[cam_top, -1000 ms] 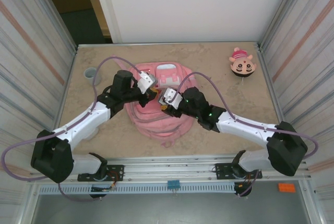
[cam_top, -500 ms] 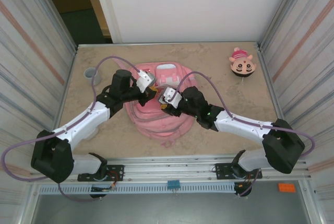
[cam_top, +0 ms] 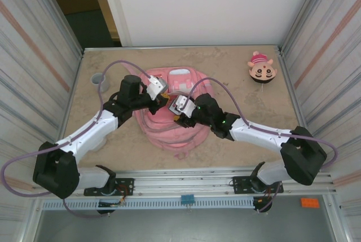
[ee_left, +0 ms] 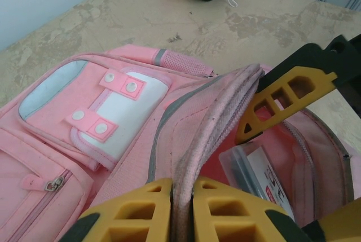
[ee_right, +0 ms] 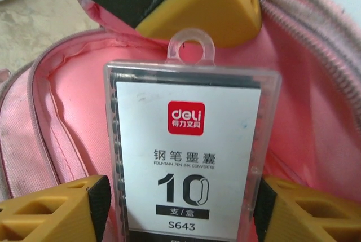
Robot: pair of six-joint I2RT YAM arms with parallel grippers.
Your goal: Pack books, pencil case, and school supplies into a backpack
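Backpack (cam_top: pixel 172 132): large, soft, pink, lying flat on the surface (cam_top: pixel 254 112) left of centre, front side up. A pale front pocket (ee_left: pixel 121 115) with pink snap tabs shows at its far end. The main compartment is unzipped, and the left gripper (ee_left: pixel 181 208) pinches its raised rim.

School supplies (ee_right: pixel 186 157): a clear plastic box with a white label, red logo and "10". It is within the open compartment against the pink lining, between the opening right gripper (ee_right: pixel 180 202) fingers.

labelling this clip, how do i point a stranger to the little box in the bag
Find the pink backpack mid-table, rim pinched by the left gripper. Inside, between the right gripper's open fingers, sits a flat clear box: white label, red deli logo, big 10.
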